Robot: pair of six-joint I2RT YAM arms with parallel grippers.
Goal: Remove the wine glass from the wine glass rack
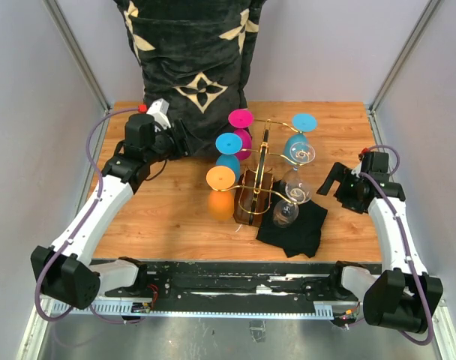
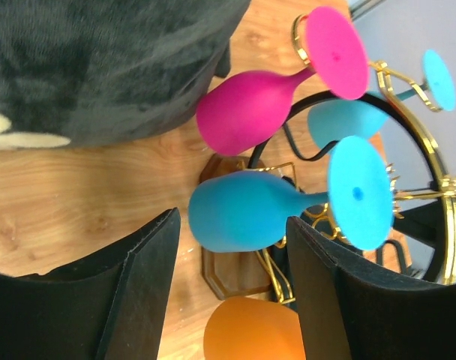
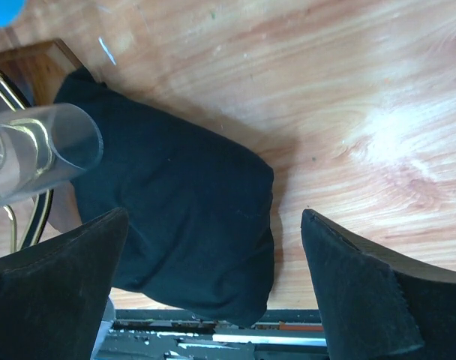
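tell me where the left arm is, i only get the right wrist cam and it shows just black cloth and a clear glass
observer: the left gripper is open at the far left side of the rack, with a blue glass lined up between its fingers
operator: other glasses on that side
observer: a pink glass hangs farther back than the blue one, and an orange glass nearer the arms
operator: where's my right gripper from above
observer: the right gripper is open, just right of the black cloth, apart from the rack
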